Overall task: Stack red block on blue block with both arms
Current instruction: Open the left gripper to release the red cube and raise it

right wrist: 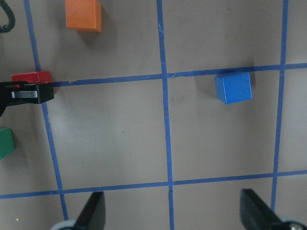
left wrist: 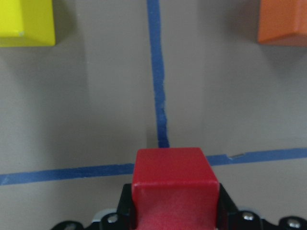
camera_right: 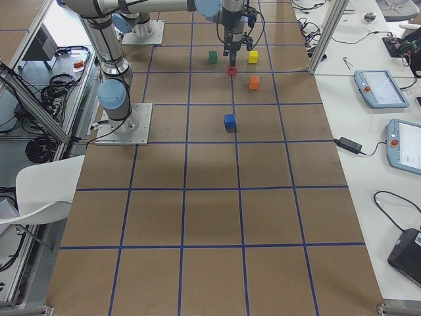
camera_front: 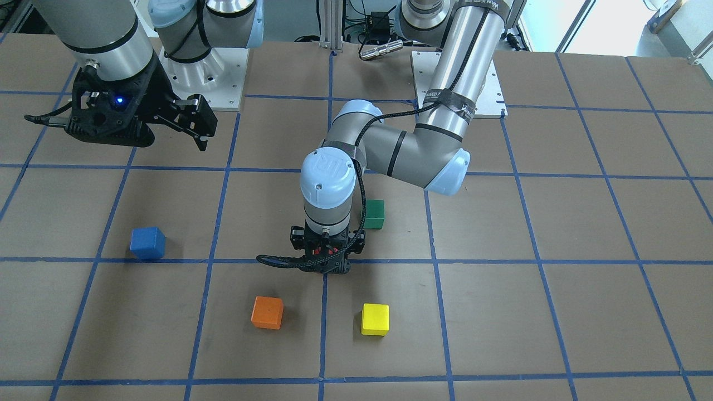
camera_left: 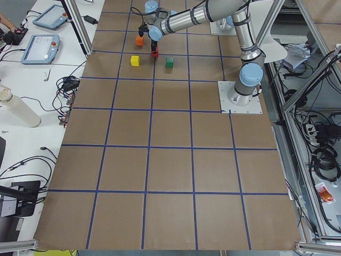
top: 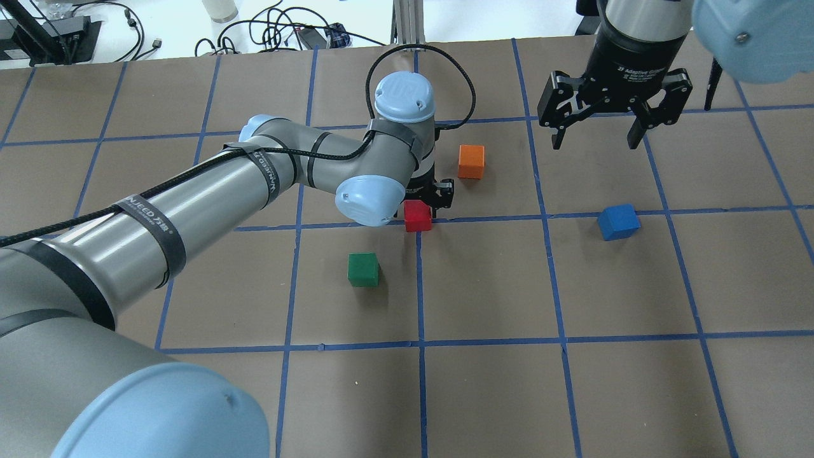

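A broad brown desk [top: 496, 394] marked into squares by blue tape lines carries everything. The long silver-grey left arm with light blue joint caps [top: 191, 203] reaches from the overhead view's left edge to the middle of the desk, its wrist bent straight down. The matching silver-grey right arm [top: 642, 32] comes in from the upper right of that view and ends above the desk's right side. The right arm's black two-finger gripper [top: 594, 137] hangs in the air with its jaws spread wide and nothing between them, and its wrist camera looks down on bare desk between the two fingers. The left arm's black two-finger gripper [camera_front: 327, 259] points down at a crossing of two tape lines, opening around the small matte red cube [top: 418, 216], which sits between the fingers in the left wrist view. Whether that cube rests on the desk or is raised a little above it cannot be told. The small matte blue cube [top: 618, 221] stands alone on the desk, well apart from the red one towards the robot's right, beside a tape line and farther from the robot than the open gripper. A small orange cube [top: 471, 161] lies near the red cube on its far side, a small green cube [top: 363, 269] lies near it on the robot's side, and a small yellow cube [camera_front: 375, 319] lies beyond it.
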Robot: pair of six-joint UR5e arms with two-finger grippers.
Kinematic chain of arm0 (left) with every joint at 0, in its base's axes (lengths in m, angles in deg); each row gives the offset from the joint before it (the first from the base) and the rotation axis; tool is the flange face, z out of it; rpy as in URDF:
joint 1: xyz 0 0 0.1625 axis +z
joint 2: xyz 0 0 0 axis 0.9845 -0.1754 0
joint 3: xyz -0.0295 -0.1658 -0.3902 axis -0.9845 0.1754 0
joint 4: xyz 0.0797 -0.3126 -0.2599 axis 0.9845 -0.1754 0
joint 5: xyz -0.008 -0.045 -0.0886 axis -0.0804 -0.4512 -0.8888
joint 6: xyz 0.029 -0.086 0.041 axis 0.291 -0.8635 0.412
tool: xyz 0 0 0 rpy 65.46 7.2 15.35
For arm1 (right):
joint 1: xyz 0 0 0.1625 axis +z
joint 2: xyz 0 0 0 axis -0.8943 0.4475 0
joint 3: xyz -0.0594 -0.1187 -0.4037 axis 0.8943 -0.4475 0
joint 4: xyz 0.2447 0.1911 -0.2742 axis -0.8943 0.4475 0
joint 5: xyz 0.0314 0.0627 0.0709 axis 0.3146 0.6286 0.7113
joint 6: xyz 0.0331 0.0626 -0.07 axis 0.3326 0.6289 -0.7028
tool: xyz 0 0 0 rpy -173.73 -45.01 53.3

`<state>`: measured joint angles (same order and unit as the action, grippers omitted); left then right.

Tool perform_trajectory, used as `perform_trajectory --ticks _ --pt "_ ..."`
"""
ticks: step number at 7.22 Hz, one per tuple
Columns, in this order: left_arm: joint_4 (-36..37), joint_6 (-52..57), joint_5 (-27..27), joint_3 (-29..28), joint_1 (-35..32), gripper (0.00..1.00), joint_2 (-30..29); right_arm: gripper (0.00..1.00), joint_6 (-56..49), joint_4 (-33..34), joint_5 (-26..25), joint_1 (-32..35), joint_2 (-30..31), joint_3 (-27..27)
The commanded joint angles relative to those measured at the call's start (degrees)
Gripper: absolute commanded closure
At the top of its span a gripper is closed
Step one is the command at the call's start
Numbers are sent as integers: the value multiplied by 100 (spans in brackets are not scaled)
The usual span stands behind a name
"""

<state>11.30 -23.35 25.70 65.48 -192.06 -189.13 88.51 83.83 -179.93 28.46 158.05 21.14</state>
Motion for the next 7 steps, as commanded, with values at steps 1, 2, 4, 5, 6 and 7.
perform_trajectory --ticks 1,2,4,5,6,7 --pt "-35 68 88 -151 53 0 274 0 50 33 -21 -3 -12 0" --pt "-384 495 63 -404 436 0 598 0 25 33 -12 -12 -29 0" --pt "-2191 1284 114 -801 1167 0 1257 0 16 33 49 -12 -47 9" --pt "-2685 1551 89 -811 1587 0 1635 0 7 33 49 -12 -47 35" --pt "-3021 1693 89 -802 1879 0 2039 0 -2 33 41 -12 -47 53" --pt "-3207 1877 115 -802 2012 0 2408 0 24 33 93 -3 -64 62"
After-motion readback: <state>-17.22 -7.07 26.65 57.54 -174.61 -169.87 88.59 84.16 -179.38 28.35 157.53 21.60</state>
